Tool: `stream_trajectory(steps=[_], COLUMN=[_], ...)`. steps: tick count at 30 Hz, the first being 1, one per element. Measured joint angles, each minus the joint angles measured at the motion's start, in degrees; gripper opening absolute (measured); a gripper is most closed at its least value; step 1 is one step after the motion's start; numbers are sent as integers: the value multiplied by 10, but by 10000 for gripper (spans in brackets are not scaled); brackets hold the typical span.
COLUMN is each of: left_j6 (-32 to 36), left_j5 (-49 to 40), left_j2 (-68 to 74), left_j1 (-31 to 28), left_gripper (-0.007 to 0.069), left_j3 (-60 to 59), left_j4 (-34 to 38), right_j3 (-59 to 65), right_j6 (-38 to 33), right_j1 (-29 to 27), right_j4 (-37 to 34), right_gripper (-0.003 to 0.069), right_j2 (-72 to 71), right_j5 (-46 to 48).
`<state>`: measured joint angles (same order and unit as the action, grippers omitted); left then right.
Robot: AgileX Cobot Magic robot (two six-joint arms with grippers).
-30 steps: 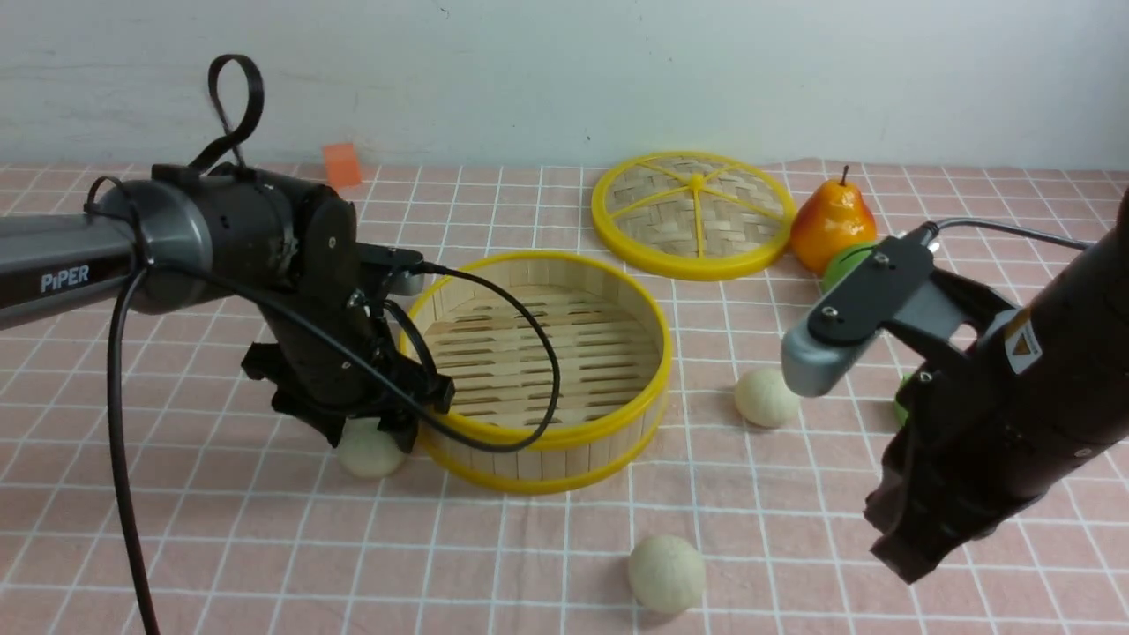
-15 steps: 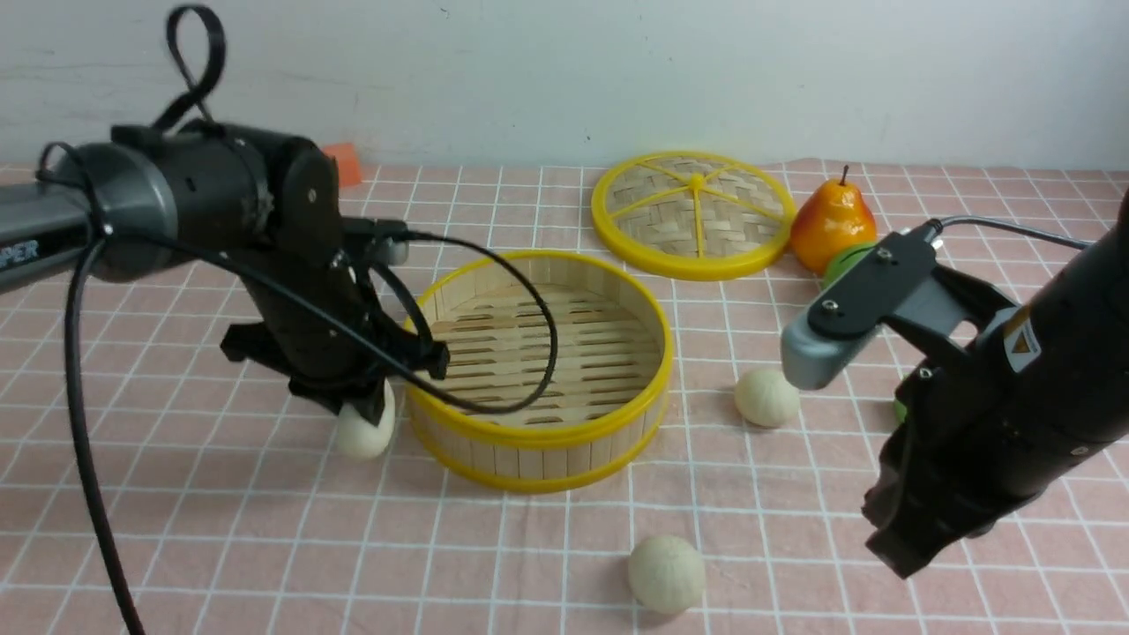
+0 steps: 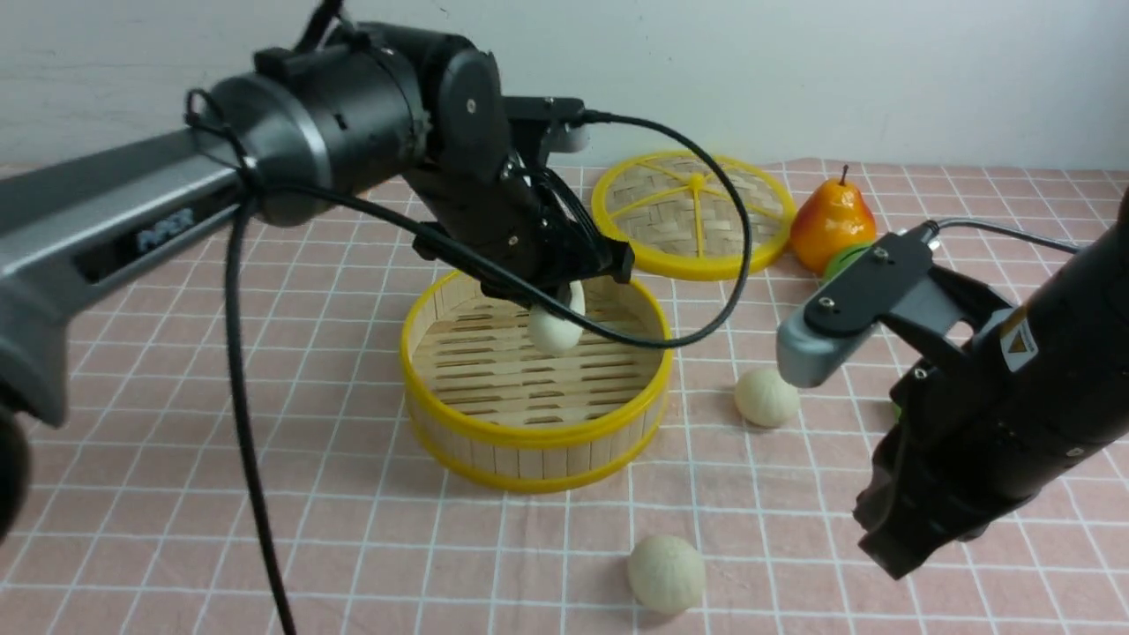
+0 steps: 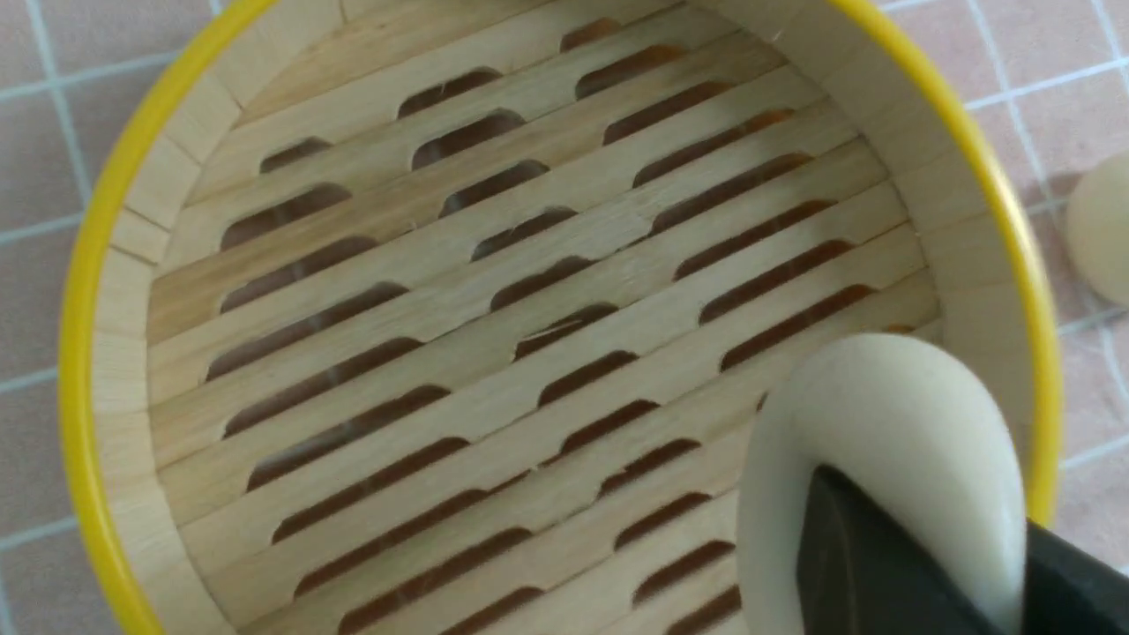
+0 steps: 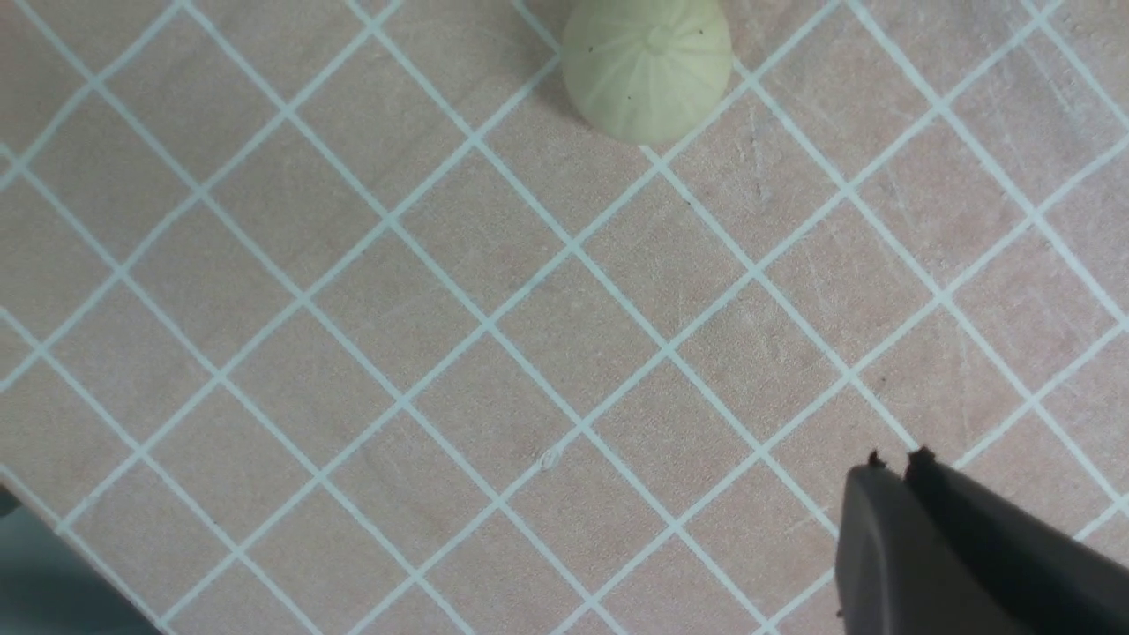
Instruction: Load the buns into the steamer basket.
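My left gripper [image 3: 559,307] is shut on a cream-white bun [image 3: 556,326] and holds it in the air over the middle of the round steamer basket [image 3: 538,434]. In the left wrist view the squeezed bun [image 4: 882,423] sits between the dark fingers [image 4: 864,573] above the slatted floor, near the yellow rim [image 4: 79,353]. A second bun [image 3: 766,398] lies on the cloth right of the basket, a third bun [image 3: 666,573] in front of it. My right gripper [image 3: 889,549] hangs shut and empty at the right. Its wrist view shows the shut tips [image 5: 893,460] and a bun [image 5: 647,69] well away.
The woven yellow-rimmed lid [image 3: 694,214] lies flat behind the basket. An orange-yellow pear [image 3: 832,225] and a green ball [image 3: 844,261] stand at the back right, partly behind my right wrist. The left arm's cable [image 3: 247,423] hangs over the left of the cloth.
My left gripper closed on the bun left of the basket, lifted it and carried it right and back over the basket. The right arm has barely moved.
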<state>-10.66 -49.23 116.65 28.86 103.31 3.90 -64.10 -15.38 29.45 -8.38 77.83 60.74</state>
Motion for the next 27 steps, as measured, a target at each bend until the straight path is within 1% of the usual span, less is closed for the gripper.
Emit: stream_trajectory(steps=[1,2,3,4,5,6,7,8,9,10,12,13,15,18,19,20,21,22,23,24,26,27], left_j6=[-12,-17,-26,-29,-34,-44,-48,-48,-51,-52,-52,-52,-51,-49,-49,-47,-43,-39,-31,-27,-17,-13], left_j5=[-14,-21,-32,-37,-45,-57,-62,-62,-64,-66,-69,-69,-78,-105,-113,-116,-129,-138,-153,-165,-188,-200], left_j2=[27,37,52,57,66,80,86,86,87,88,87,86,82,62,51,49,29,17,-2,-16,-54,-82], left_j1=[-3,-5,-8,-8,-10,-11,-12,-12,-12,-12,-12,-12,-12,-12,-12,-12,-12,-12,-12,-12,-12,-12], left_gripper=[114,139,185,206,246,330,390,390,437,503,566,575,599,593,584,580,565,556,541,531,504,483], left_j3=[15,20,27,30,35,40,41,42,43,44,46,46,46,49,53,54,64,70,80,86,93,96], left_j4=[-15,-21,-30,-34,-39,-58,-70,-70,-76,-78,-80,-80,-87,-102,-104,-105,-108,-108,-108,-108,-111,-115], right_j3=[0,0,0,0,1,5,8,8,13,18,22,22,23,22,19,19,13,9,1,-3,-20,-31], right_j6=[0,0,0,0,0,0,0,0,0,0,0,0,0,0,0,0,0,0,0,0,0,0], right_j1=[0,0,0,0,0,0,0,0,0,0,0,0,0,0,0,0,0,0,0,0,0,0], right_j4=[0,0,0,0,0,0,0,0,0,0,0,1,6,19,21,21,21,21,20,19,19,18], right_gripper=[32,33,35,36,36,39,41,41,43,48,59,63,96,189,233,253,328,373,452,484,582,619], right_j2=[0,0,0,0,0,0,0,0,0,0,0,0,0,0,0,0,0,0,0,0,2,7], right_j5=[0,0,0,0,0,0,-2,-2,-5,-15,-30,-32,-43,-56,-59,-61,-67,-73,-86,-92,-106,-111])
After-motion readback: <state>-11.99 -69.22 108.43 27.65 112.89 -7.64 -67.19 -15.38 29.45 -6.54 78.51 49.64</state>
